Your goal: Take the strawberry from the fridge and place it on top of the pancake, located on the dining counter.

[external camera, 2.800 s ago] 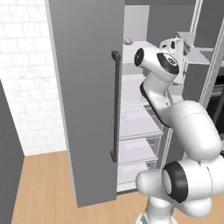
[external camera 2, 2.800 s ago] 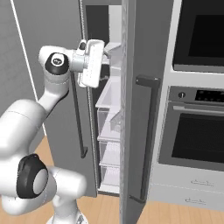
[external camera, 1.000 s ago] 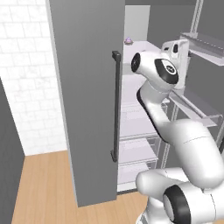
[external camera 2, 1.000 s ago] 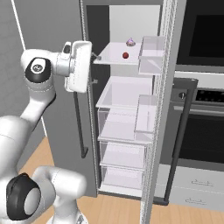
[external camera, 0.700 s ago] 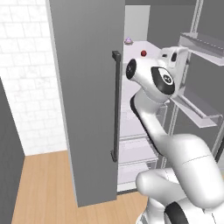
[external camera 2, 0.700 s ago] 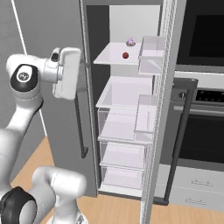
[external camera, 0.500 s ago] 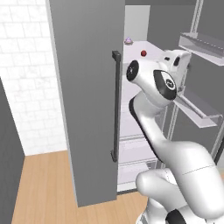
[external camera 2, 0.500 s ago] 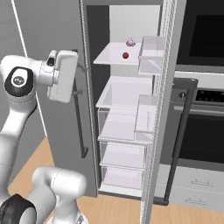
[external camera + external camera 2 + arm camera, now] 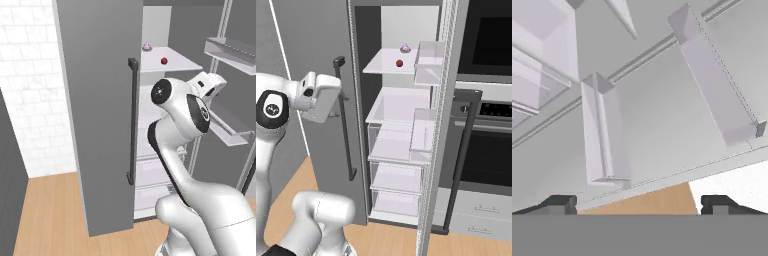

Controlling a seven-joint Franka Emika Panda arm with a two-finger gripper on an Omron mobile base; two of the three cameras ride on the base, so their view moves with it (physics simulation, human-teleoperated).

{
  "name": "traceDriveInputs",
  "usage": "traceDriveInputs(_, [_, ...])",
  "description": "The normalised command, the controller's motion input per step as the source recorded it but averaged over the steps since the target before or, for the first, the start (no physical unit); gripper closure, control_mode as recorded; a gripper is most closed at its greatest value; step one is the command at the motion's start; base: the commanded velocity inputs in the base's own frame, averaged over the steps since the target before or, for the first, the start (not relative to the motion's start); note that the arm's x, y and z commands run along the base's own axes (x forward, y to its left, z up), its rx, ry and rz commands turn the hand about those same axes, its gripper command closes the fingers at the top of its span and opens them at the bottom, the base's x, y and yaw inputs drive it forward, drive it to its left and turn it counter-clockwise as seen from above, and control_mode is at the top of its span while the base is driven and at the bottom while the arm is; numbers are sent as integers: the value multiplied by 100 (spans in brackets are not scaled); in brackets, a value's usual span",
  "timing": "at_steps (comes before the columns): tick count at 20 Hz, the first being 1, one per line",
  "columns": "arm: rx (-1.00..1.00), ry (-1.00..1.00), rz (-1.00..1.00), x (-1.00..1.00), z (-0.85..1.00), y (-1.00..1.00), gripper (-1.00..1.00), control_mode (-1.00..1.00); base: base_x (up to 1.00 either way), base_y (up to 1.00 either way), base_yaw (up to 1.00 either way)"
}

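The fridge (image 9: pixel 356 30) stands with its left door (image 9: pixel 95 100) closed and its right door (image 9: pixel 438 125) swung wide open. The strawberry (image 9: pixel 399 63) is a tiny dark-red berry on the white top shelf (image 9: pixel 175 57), also seen as strawberry (image 9: pixel 164 61). My gripper (image 9: pixel 637 205) is open and empty, its dark fingertips (image 9: pixel 559 202) wide apart. It faces the inside of the open door and its clear bins (image 9: pixel 604 135). The hand (image 9: pixel 321 97) hovers in front of the closed left door, well left of and below the strawberry. The pancake and the dining counter are out of view.
A small purple object (image 9: pixel 405 48) sits behind the strawberry on the top shelf. White shelves and drawers (image 9: pixel 398 145) fill the fridge below. A steel wall oven (image 9: pixel 486 115) stands right of the fridge. The long dark bar handle (image 9: pixel 132 120) runs down the left door. Wooden floor (image 9: pixel 55 210) lies below.
The right fridge door has swung from partly open to wide open. My hand has let go of it and drawn back out of the fridge, toward the front of the left door.
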Motion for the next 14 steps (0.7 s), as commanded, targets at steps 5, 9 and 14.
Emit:
traceDriveInputs(5, [30,-34,4,-25,-40,15,-100,-100,0,0,0])
traceDriveInputs(9, [29,-25,4,-18,-17,18,-100,-100,0,0,0])
traceDriveInputs(14, [28,-11,2,-2,-2,26,-100,-100,0,0,0])
